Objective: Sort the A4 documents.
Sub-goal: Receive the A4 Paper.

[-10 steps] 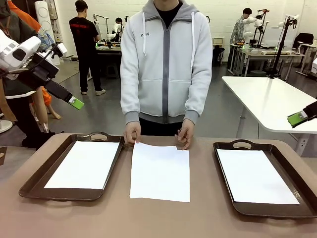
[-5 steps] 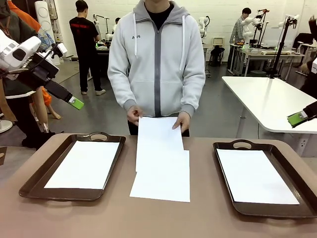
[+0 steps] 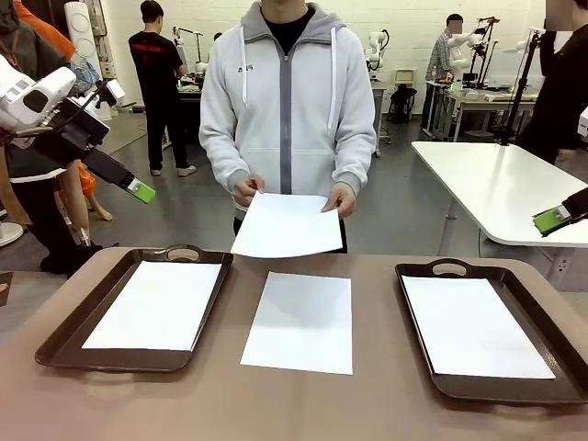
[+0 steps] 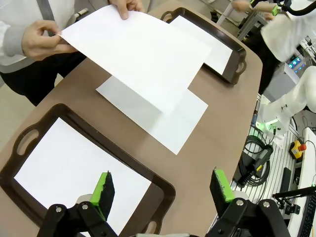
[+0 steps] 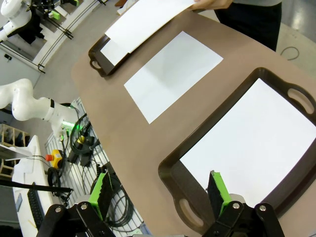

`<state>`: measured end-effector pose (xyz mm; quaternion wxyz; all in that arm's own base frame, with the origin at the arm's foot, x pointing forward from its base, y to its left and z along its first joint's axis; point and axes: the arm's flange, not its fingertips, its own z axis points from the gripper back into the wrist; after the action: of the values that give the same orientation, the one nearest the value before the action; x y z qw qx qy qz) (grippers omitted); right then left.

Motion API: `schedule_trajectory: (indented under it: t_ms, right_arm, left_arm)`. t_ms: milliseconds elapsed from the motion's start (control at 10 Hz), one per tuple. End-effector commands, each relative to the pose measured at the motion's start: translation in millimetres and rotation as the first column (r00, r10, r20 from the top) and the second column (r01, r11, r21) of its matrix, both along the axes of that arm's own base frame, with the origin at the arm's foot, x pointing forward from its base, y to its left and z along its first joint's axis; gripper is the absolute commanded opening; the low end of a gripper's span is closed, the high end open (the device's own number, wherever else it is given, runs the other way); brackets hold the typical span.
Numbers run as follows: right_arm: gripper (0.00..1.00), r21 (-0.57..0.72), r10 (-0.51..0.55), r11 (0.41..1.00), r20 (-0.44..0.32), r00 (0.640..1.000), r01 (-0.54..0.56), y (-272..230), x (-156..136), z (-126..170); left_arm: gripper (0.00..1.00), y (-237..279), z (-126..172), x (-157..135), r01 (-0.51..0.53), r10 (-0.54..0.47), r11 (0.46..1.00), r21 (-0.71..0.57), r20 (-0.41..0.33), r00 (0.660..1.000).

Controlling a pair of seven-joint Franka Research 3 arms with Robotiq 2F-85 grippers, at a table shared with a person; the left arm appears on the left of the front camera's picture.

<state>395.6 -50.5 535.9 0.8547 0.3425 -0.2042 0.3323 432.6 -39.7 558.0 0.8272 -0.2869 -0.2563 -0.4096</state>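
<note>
- Bright, even indoor light falls from overhead in all three of my views, and the floor and walls are evenly lit.
- In my left wrist view, the held sheet point(image 4: 138, 54) throws a soft grey shadow at mid frame onto the sheet lying flat point(image 4: 173, 126).
- The white paper looks almost washed out, with little texture.
- The brown table point(image 3: 386, 395) has a dull, matte sheen.
- Both wrist views bow straight edges towards the frame borders.
- The front view is crisp from near to far.
</note>
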Motion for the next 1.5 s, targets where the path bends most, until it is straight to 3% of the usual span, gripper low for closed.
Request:
schedule_trajectory:
  t_ms: [0, 1400]
  right_arm:
    - [1.00, 0.009, 0.007, 1.000, 0.002, 1.000, -0.007, 0.5, 0.7, -0.7]
    - [1.00, 0.009, 0.007, 1.000, 0.002, 1.000, -0.007, 0.5, 0.7, -0.7]
  left_arm:
    - [1.00, 0.3, 0.2, 0.2, -0.005, 0.005, 1.000, 0.001, -0.001, 1.000]
    - [1.00, 0.3, 0.2, 0.2, -0.005, 0.005, 1.000, 0.001, -0.001, 1.000]
